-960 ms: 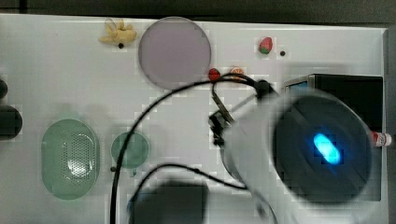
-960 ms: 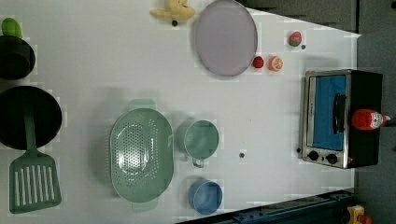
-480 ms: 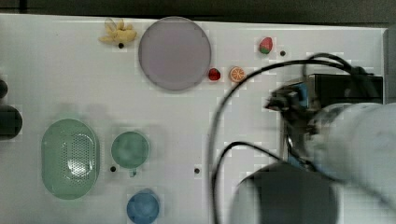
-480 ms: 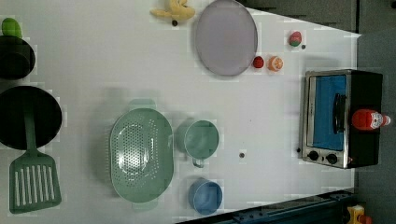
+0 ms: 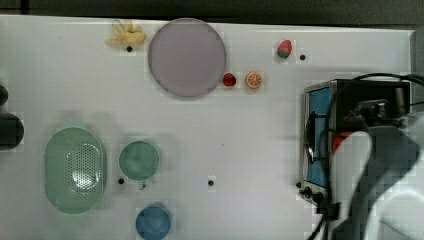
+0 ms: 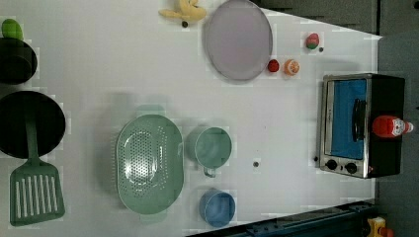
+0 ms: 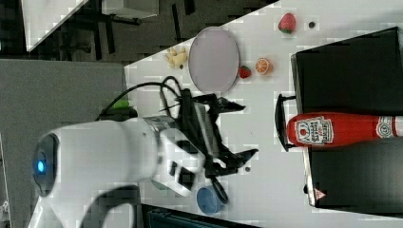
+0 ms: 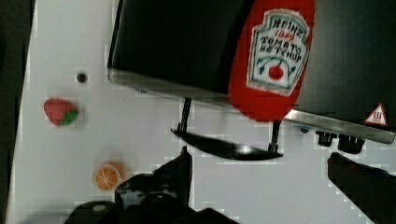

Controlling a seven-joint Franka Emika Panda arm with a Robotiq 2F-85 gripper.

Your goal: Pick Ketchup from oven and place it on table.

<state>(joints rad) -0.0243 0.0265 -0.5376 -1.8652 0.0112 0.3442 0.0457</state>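
On top of the oven (image 7: pixel 351 123) the Ketchup (image 7: pixel 340 129) lies untouched; my claw (image 7: pixel 236 129) is spread wide, so grasping and placing remain.

white dotted table (image 6: pixel 276 128), oven (image 6: pixel 363 126), plate (image 6: pixel 238 39), green colander (image 6: pixel 148 165)

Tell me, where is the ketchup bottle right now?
The ketchup bottle lies on the oven's black top at the left view's right, above the door handle.
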